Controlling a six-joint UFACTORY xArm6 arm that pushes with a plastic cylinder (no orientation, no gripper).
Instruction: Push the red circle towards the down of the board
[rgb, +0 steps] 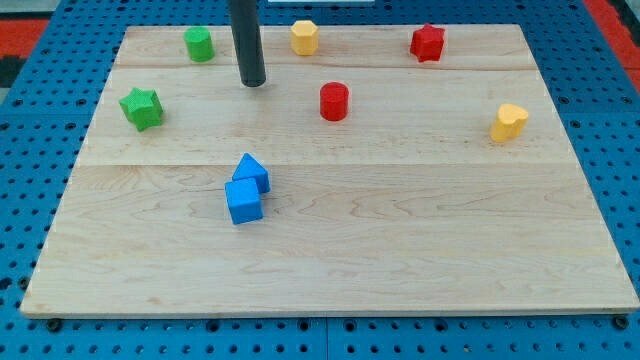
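Note:
The red circle (334, 101) stands on the wooden board (400, 240) a little above the middle, slightly right of centre. My tip (253, 83) is on the board to the circle's left and slightly higher, about three blocks away, not touching any block. The rod comes down from the view's top edge.
A green circle (199, 44) and a yellow hexagon (304, 37) flank the rod near the top. A red star (428, 42) is at top right, a yellow heart (509, 122) at right, a green star (141, 108) at left. A blue triangle (252, 172) touches a blue cube (244, 201) at centre left.

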